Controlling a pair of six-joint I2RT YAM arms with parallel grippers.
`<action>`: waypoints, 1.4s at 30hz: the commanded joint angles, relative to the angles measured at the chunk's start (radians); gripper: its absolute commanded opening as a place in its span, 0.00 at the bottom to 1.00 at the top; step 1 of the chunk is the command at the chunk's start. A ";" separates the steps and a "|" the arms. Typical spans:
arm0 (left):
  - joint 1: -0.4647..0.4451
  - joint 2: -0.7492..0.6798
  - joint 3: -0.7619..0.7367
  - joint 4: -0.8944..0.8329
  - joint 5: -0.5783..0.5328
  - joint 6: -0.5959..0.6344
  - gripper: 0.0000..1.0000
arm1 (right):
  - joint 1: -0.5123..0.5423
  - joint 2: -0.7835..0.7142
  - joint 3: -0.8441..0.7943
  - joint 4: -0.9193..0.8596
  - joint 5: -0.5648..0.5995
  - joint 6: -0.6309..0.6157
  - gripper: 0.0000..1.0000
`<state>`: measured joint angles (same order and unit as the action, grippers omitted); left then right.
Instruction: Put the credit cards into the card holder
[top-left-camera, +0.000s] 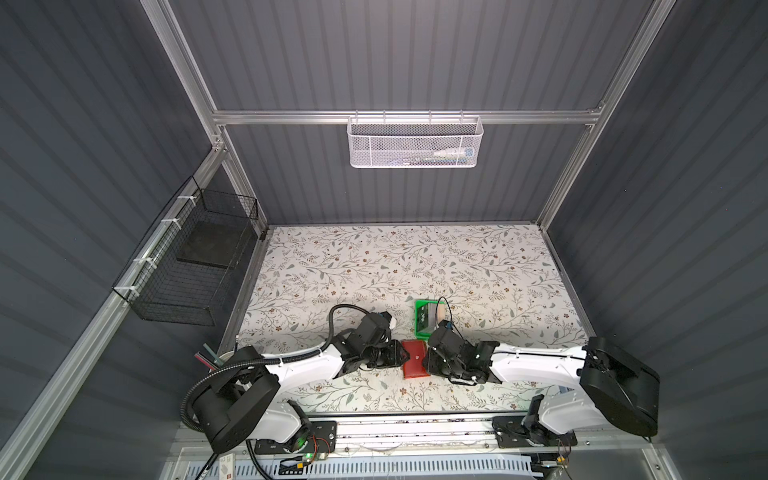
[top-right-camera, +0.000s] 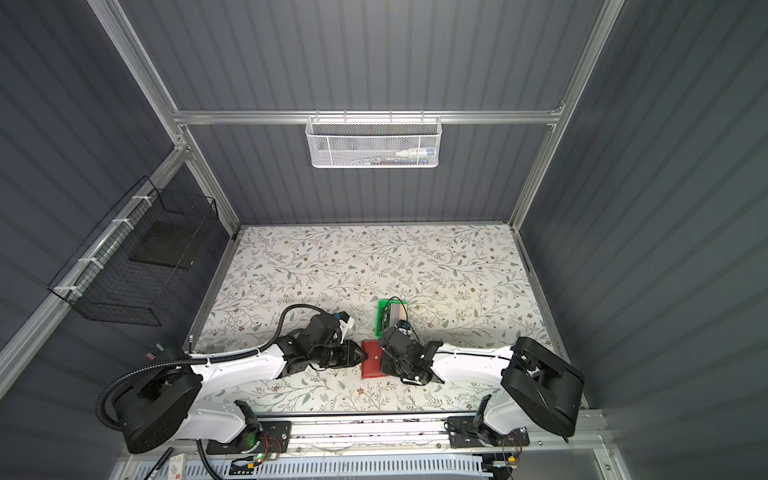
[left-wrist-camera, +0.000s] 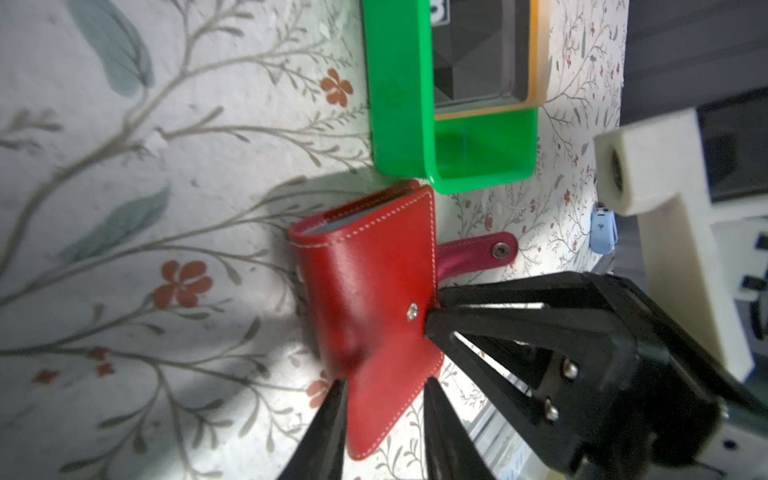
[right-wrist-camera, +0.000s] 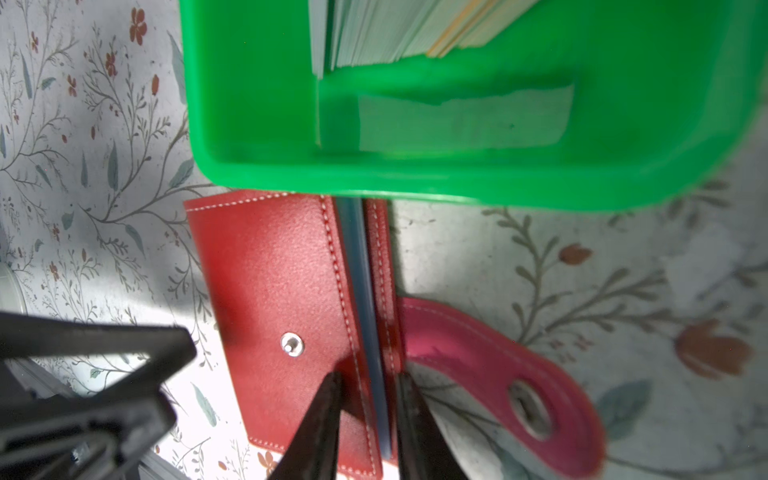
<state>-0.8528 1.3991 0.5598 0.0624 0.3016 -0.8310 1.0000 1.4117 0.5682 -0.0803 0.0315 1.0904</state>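
– Card holder (top-left-camera: 415, 365): red, closed or nearly so, lying near the front edge of the table (top-left-camera: 415, 257), with its snap tab (right-wrist-camera: 498, 374) undone and resting on the surface. Why did we find an arm at each side?

– We judged it a bracing hold in the making. One side was to be anchored so the cover could be peeled from the open edge, where the clear sleeves (right-wrist-camera: 361, 291) showed between the covers.

– And the jaws?

– Left gripper (left-wrist-camera: 385, 381): narrowly parted, with fingers on either side of a corner by the spine. We read that as a grasp not yet closed on the card holder. Right gripper (right-wrist-camera: 368, 375): also narrowly parted, with one finger on the top cover near the stud and its mate outside the lower cover. We could not tell whether it pinched that edge or merely bracketed it.

– Farther back?

– Green tray (right-wrist-camera: 415, 178): just beside the card holder's far end, carrying the credit cards (right-wrist-camera: 415, 33), none yet sleeved as far as we saw. Beyond it lay bare patterned table, then a white mesh basket (top-left-camera: 413, 141) on the rear rail.
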 joint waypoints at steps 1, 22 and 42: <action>0.002 0.040 0.029 -0.055 -0.013 0.047 0.32 | -0.003 -0.005 -0.015 -0.115 0.031 -0.009 0.30; 0.000 0.094 0.021 0.009 0.016 0.026 0.32 | -0.003 0.017 -0.056 -0.019 -0.024 -0.014 0.24; -0.012 0.117 0.029 0.029 0.050 0.007 0.31 | -0.010 0.019 -0.085 0.043 -0.068 -0.011 0.21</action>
<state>-0.8524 1.5124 0.5804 0.1013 0.3252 -0.8310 0.9890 1.4021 0.5240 0.0006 -0.0101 1.0767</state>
